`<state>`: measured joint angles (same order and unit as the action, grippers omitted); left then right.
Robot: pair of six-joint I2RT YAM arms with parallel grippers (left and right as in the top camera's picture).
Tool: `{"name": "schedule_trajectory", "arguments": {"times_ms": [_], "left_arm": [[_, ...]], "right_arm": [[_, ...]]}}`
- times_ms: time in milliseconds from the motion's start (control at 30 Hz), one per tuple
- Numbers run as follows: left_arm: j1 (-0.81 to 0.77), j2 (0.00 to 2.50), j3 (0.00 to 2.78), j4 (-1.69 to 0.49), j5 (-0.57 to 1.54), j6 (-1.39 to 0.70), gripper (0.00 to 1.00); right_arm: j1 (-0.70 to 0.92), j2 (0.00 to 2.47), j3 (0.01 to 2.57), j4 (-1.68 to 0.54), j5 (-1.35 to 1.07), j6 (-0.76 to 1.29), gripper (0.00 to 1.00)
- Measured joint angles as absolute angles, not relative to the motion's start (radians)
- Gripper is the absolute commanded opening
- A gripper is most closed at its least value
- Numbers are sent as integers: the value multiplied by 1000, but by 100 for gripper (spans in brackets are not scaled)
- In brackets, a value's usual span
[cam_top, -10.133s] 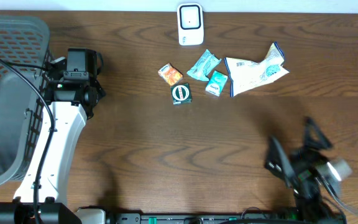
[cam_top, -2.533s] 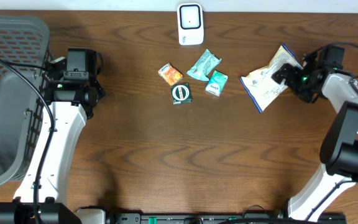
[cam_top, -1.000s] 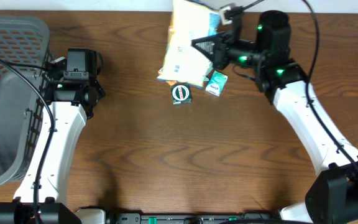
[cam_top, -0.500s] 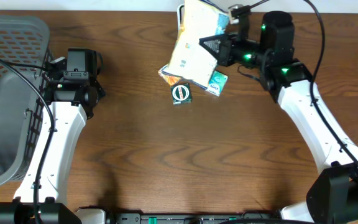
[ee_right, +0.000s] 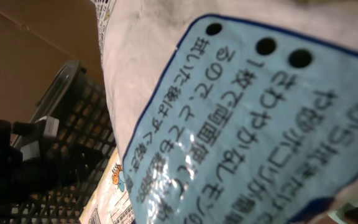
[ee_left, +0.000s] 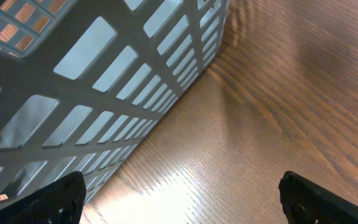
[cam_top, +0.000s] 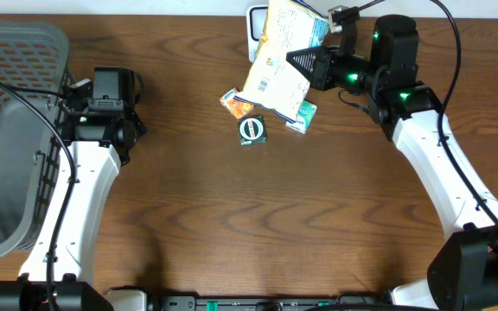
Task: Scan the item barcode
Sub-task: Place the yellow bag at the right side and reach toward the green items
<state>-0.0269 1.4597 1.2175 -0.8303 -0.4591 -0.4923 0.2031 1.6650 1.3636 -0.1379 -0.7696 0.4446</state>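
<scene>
Right gripper [cam_top: 295, 62] is clamped shut on one edge of a bag of cleaning wipes, holding it in the air at the far edge of the table [cam_top: 232, 225], partly over the white scanner [cam_top: 252, 34]. The bag looks light, thin and crinkly; held by one edge it sags and tilts, so its printed face will probably not stay flat. Its film looks glossy and likely slippery, which makes a firm pinch on the flat sealed edge, clear of the barcode, the best hold. A hard squeeze on the body could crumple the wipes inside. The right wrist view shows mostly print on the film. The left gripper [ee_left: 179, 200] has its fingers wide apart and empty, beside the grey basket [cam_top: 7, 130].
</scene>
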Motion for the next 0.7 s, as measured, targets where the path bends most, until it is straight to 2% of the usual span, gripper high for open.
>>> {"name": "schedule_trajectory", "arguments": {"times_ms": [267,433,700], "left_arm": [[-27,1460,1217,-831,-459,-492,98],[-27,1460,1217,-831,-459,-492,98],[-27,1460,1217,-831,-459,-492,98]], "right_arm": [[203,1665,1364,-175,-754,445,1],[203,1665,1364,-267,-661,434,1],[204,1665,1363,-475,-216,349,1]]}}
